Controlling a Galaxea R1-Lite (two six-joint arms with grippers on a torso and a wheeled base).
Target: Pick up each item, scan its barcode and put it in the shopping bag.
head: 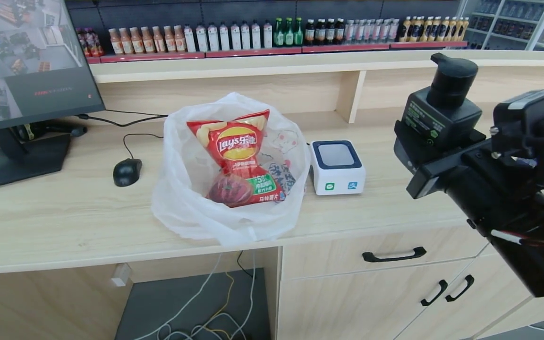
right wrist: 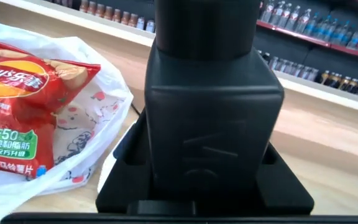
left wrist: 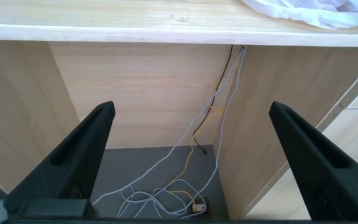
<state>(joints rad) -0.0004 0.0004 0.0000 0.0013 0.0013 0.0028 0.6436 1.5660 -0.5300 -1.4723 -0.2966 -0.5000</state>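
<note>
chips packet sits in the white shopping bag on the surface, beside the scanner. right end effector pinches a black bottle near the scanner. left end effector hangs spread above the surface's edge.

**Item count at the counter**

Counted 1 shopping bag. It held 1 visible item: 1 red chip bag. There was also 1 black bottle, 1 scanner box, 1 mouse, 1 monitor and 3 black handles. The shelf bottles stood in one long row, too many and too small for an exact count.
</note>
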